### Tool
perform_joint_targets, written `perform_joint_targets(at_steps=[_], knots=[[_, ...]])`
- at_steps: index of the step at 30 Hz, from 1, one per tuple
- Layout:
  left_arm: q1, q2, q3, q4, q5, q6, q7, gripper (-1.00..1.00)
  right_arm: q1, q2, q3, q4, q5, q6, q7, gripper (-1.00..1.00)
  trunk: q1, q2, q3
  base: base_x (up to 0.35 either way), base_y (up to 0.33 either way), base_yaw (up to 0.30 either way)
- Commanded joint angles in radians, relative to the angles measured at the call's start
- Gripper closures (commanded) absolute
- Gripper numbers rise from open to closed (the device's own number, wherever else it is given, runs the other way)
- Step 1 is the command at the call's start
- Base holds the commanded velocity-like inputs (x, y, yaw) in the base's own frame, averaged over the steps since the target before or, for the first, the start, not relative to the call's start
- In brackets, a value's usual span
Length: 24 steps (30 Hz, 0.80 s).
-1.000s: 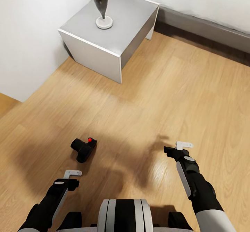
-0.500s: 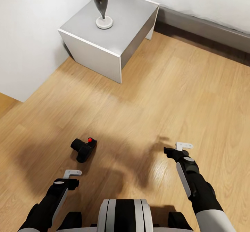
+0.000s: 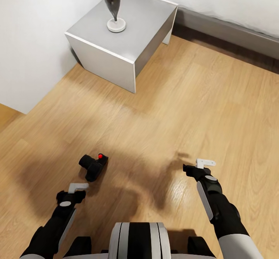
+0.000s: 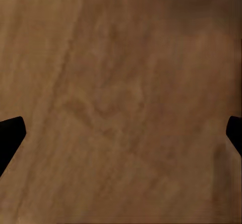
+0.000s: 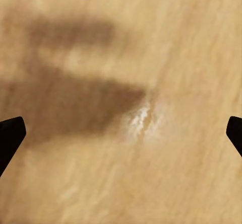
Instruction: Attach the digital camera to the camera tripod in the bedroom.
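Left gripper (image 3: 77,187) spread wide, I hover it near the camera (image 3: 93,166); right gripper (image 3: 204,162) spread too

Camera (image 3: 93,166) on floor (image 3: 174,107), just ahead of left gripper (image 3: 77,188), apart from it. Right gripper (image 3: 204,163) well off to camera's right, over bare floor. Robot base (image 3: 138,239) between both arms, nearest viewer. Nightstand (image 3: 128,34) farther ahead, against wall (image 3: 35,30) at left. Lamp (image 3: 113,7) stands on nightstand top. Bed (image 3: 228,7) behind and right of nightstand, running along far right. Wrist views: fingertips (image 4: 10,136) wide apart above floorboards.
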Motion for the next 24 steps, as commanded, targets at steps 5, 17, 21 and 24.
perform_joint_targets(at_steps=[5,17,21,24], knots=[[0.0,-0.007,0.007,0.003,0.017,-0.096,0.019,-1.0,0.0,0.0,0.002,-0.001,-0.006,0.004,-0.006,-1.0,0.0,0.0,-0.001,0.0,0.0,0.0],[0.0,-0.012,-0.002,0.061,0.022,-0.111,0.006,-1.0,0.0,-0.001,0.002,0.003,-0.009,0.004,-0.005,-1.0,0.0,0.0,-0.001,0.0,0.0,0.0],[0.0,-0.008,-0.004,0.068,0.018,-0.111,-0.007,-1.0,0.0,-0.001,0.003,0.015,-0.008,0.004,-0.005,-1.0,0.0,0.0,-0.001,0.0,0.0,0.0],[-0.001,0.008,-0.005,0.071,0.011,-0.117,-0.075,-1.0,0.0,-0.002,0.003,0.027,-0.007,0.004,-0.006,-1.0,0.0,0.0,-0.001,0.0,0.0,0.0]])
